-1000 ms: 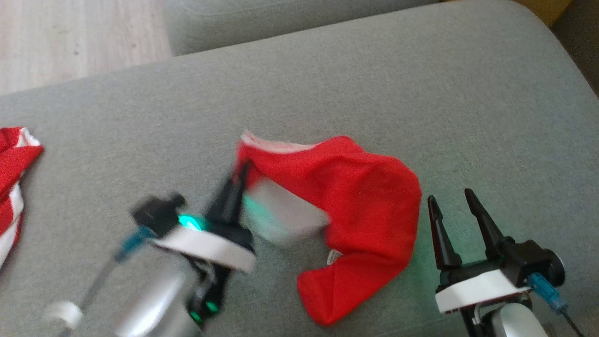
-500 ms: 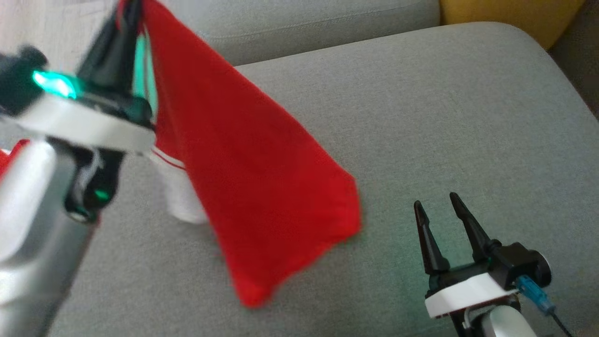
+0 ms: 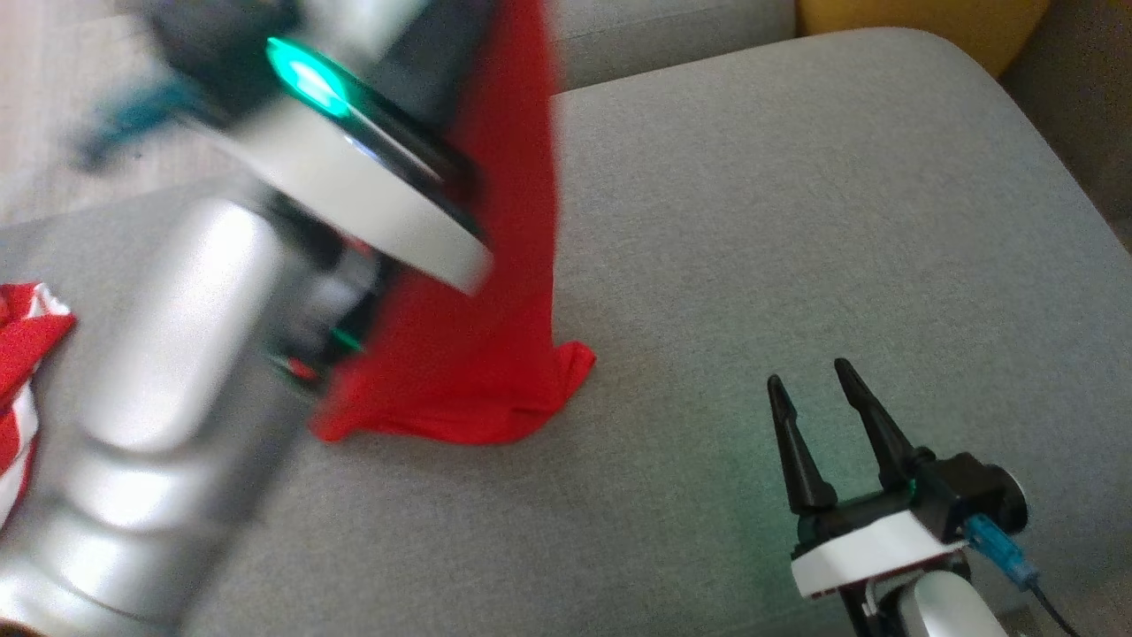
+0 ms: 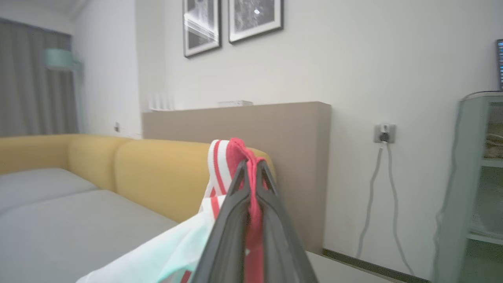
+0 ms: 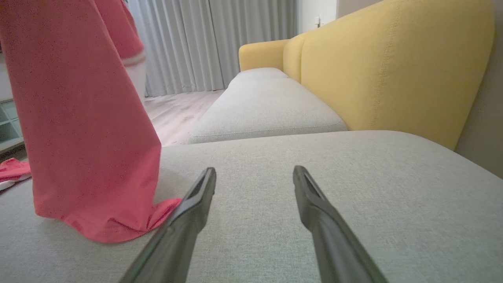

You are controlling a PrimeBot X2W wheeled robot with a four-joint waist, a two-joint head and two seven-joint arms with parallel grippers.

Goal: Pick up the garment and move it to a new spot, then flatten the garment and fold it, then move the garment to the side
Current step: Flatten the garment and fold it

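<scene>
Left claw (image 4: 251, 167) clamped on the garment (image 3: 495, 354); right claw (image 3: 806, 376) spread wide, holding nothing.

Nearest the robot, the right claw sits low at the right, its fingers (image 5: 188, 216) well parted above the grey cushion (image 3: 796, 221) and clear of the cloth. Left of it, near the cushion's middle, the red garment hangs from the raised left claw, whose fingers pinch a red-and-white striped hem. Its lower edge lies crumpled on the cushion and the rest is lifted clear. The left arm is blurred. A striped cloth (image 3: 22, 327) lies at the cushion's left edge, well apart. Beyond are a second cushion (image 5: 263, 106), the wood floor (image 5: 177, 110) and the yellow backrest (image 5: 393, 67).
</scene>
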